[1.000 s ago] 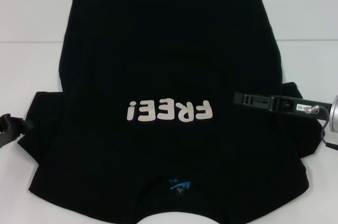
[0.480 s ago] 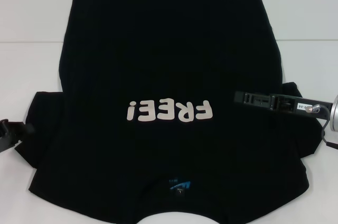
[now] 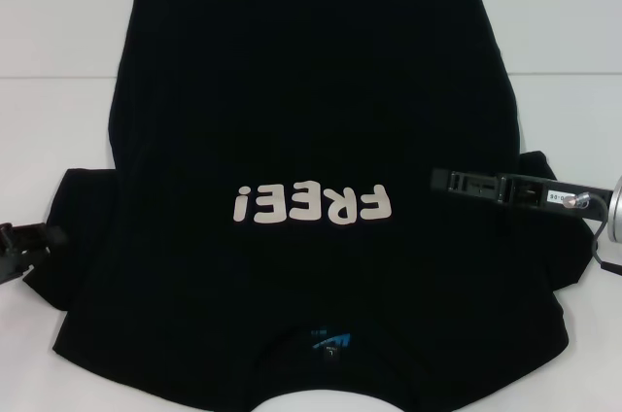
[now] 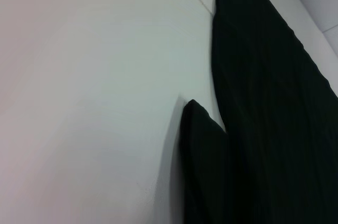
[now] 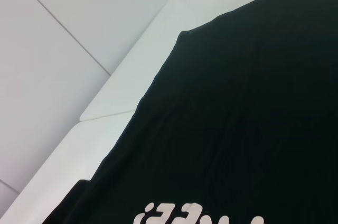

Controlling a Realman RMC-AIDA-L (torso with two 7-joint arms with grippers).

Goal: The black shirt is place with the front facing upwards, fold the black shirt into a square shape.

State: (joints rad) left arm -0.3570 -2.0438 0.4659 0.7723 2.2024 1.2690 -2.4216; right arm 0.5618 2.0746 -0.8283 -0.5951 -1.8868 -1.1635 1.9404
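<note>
White tabletop (image 3: 58,62) fills our view, with seams between its panels running off behind the cloth. On it we see the black shirt (image 3: 311,120) spread flat, front upward, its cream letters "FREE!" (image 3: 311,203) reading upside down from the head camera and the small blue neck label (image 3: 331,339) at the near edge, so the collar lies closest to the robot and the hem lies farthest away. Both short sleeves spread out to the sides.

Our left gripper (image 3: 24,242) sits low at the left edge of the head view, right at the tip of the shirt's left sleeve; we cannot tell whether its jaws are parted or closed. The left wrist view shows only the sleeve corner and the shirt's side edge against the table.

Our right gripper (image 3: 457,182) reaches in from the right over the right sleeve and chest area, beside the lettering; its black finger (image 3: 486,184) lies nearly level above the cloth, and we cannot tell how its jaws stand or whether it touches the fabric.
</note>
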